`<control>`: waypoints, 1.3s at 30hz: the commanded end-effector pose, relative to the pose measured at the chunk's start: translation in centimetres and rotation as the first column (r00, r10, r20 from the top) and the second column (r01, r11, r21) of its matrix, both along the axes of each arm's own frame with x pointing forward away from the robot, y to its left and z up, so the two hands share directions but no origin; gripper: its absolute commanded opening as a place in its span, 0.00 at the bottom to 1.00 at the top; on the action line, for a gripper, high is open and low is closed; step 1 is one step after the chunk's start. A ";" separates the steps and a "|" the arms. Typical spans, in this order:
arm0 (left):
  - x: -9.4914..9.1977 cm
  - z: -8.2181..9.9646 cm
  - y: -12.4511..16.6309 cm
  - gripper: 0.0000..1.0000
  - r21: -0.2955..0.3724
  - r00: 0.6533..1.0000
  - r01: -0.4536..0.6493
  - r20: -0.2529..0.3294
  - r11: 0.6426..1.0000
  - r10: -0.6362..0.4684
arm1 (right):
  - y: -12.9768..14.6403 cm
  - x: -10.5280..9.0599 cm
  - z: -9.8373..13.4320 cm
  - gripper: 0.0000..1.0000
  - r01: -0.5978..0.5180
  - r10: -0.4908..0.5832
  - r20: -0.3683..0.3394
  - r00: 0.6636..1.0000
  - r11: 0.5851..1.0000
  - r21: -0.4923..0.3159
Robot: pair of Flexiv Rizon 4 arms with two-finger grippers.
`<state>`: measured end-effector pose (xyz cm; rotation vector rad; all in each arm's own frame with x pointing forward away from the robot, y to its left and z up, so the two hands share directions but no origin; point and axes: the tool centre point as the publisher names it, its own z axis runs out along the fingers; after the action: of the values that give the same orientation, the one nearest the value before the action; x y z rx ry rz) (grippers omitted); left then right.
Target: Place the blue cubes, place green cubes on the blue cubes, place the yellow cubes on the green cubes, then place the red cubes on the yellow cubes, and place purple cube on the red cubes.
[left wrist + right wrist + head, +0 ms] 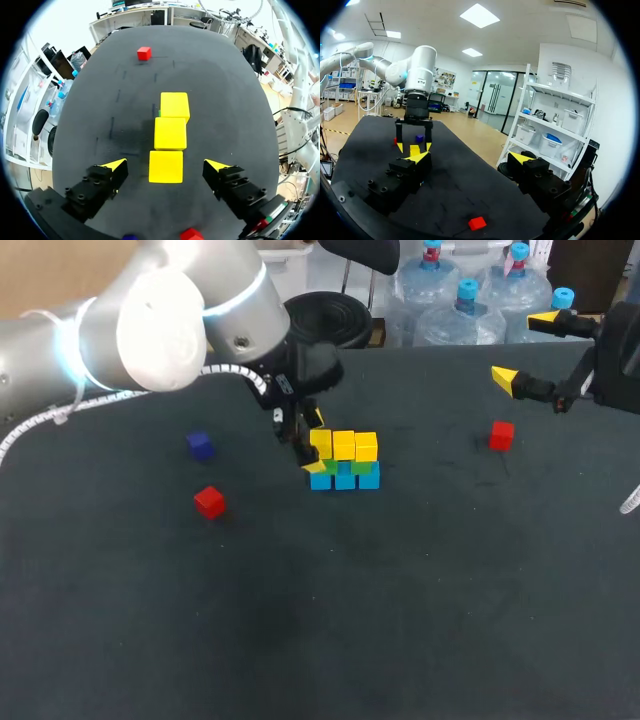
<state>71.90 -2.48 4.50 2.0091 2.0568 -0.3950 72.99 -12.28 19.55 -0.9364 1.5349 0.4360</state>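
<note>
A wall of cubes stands mid-table: three blue cubes (345, 479) at the bottom, green cubes (361, 467) on them, and three yellow cubes (344, 445) on top. My left gripper (317, 443) straddles the leftmost yellow cube (166, 166). It is open, and both fingers stand clear of the cube's sides. One red cube (209, 502) and the purple cube (199, 445) lie to the left. The other red cube (501, 435) lies to the right. My right gripper (522, 348) hangs open and empty above the far right, with that red cube (477, 223) below it.
The dark table (420, 600) has open room in front of the wall and between the wall and the right red cube. My left arm (417, 95) reaches in at a slant over the wall's left end.
</note>
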 end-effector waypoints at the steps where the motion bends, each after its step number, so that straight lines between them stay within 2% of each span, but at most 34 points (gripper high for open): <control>1: 0.0 0.3 0.1 0.98 0.002 1.000 0.000 0.000 1.000 0.000 | 0.0 -0.1 0.0 1.00 0.000 0.000 0.000 1.000 1.000 0.000; 5: -0.4 1.3 0.7 1.00 -0.013 1.000 -0.009 0.000 1.000 0.009 | 0.0 -0.1 0.0 1.00 0.000 0.000 0.000 1.000 1.000 0.000; 9: -1.6 2.8 2.3 1.00 -0.030 0.999 -0.034 -0.020 0.999 0.034 | 0.0 -0.1 0.0 1.00 0.000 0.000 0.000 1.000 1.000 0.000; 15: -3.6 4.5 6.3 1.00 -0.011 0.983 -0.186 -0.012 0.983 0.186 | 0.0 -0.1 0.0 1.00 0.000 0.000 0.000 1.000 1.000 0.000; 19: -5.5 5.2 8.4 1.00 -0.008 0.933 -0.361 -0.008 0.933 0.361 | 0.0 -0.1 0.0 1.00 0.000 0.000 0.000 1.000 1.000 0.000; 21: -6.3 5.6 8.9 1.00 -0.034 0.904 -0.427 -0.009 0.904 0.427 | 0.0 -0.1 0.0 1.00 0.000 0.000 0.000 1.000 1.000 0.000; 25: -7.7 5.7 10.2 1.00 -0.024 0.869 -0.491 0.060 0.871 0.492 | 0.0 -0.1 0.0 1.00 0.000 0.000 0.000 1.000 1.000 0.000; 29: -9.0 5.0 11.5 1.00 0.039 0.834 -0.546 0.124 0.837 0.538 | 0.0 -0.1 0.0 1.00 0.000 0.000 0.000 1.000 1.000 0.000; 34: -10.2 3.5 12.3 1.00 0.031 0.762 -0.645 0.112 0.764 0.638 | 0.0 -0.1 0.0 1.00 0.000 0.000 0.000 1.000 1.000 0.000; 39: -10.7 2.5 13.0 1.00 0.012 0.671 -0.738 0.113 0.674 0.733 | 0.0 -0.1 0.0 1.00 0.000 0.000 0.000 1.000 1.000 0.000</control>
<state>62.08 10.02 7.56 1.0860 2.6344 -0.1640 72.98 -12.28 19.55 -0.9364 1.5349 0.4361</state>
